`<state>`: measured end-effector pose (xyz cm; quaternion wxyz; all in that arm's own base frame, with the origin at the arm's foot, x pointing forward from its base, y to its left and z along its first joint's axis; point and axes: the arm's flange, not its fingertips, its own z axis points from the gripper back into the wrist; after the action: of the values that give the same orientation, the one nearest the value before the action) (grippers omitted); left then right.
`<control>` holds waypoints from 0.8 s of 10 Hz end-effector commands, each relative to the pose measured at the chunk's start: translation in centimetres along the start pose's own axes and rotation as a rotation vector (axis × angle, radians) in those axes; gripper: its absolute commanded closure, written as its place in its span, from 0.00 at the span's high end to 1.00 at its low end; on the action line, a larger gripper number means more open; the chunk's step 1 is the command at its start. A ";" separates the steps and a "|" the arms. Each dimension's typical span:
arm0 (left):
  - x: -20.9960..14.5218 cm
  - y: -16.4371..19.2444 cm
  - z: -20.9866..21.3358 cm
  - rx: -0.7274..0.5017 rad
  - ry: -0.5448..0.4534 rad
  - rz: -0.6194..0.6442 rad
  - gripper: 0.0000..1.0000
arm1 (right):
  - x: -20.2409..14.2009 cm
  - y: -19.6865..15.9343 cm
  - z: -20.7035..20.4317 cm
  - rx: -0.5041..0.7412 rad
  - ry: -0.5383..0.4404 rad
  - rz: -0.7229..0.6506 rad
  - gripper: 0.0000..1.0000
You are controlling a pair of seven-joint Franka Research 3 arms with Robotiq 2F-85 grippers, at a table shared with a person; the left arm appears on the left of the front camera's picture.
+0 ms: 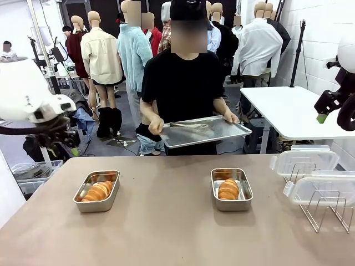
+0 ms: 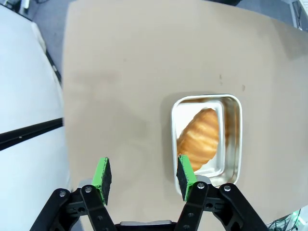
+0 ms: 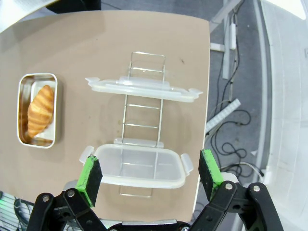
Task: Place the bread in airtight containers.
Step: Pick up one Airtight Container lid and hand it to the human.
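Steel left pan (image 1: 94, 208) holding one croissant (image 1: 98, 191), right pan (image 1: 233, 206) holding the other croissant (image 1: 228, 189), both on the table (image 1: 166, 233), left fingers (image 2: 102, 177) spread and empty well above and to the left of the left pan, right fingers (image 3: 90, 175) spread wide above clear lids (image 3: 139, 166) on the wire rack (image 3: 139, 142)
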<state>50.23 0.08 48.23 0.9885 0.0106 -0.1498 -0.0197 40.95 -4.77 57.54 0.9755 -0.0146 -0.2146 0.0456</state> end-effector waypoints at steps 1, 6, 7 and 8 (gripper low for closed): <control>-0.6 3.5 0.7 0.010 -0.006 -0.005 0.72 | 0.3 0.1 -0.1 -0.012 0.002 -0.010 1.00; -1.9 9.1 0.2 -0.014 0.056 0.076 1.00 | 0.3 0.1 -0.1 -0.012 0.002 -0.010 1.00; -1.9 9.5 0.3 0.001 0.063 0.080 1.00 | 0.3 0.1 -0.1 -0.012 0.002 -0.010 1.00; -1.8 9.6 0.2 0.013 0.070 0.080 1.00 | 0.3 0.1 -0.1 -0.012 0.002 -0.010 1.00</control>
<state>48.53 9.62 47.66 0.9923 0.0031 -0.1219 0.0210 40.95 -4.78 57.55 0.9755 -0.0150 -0.2146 0.0453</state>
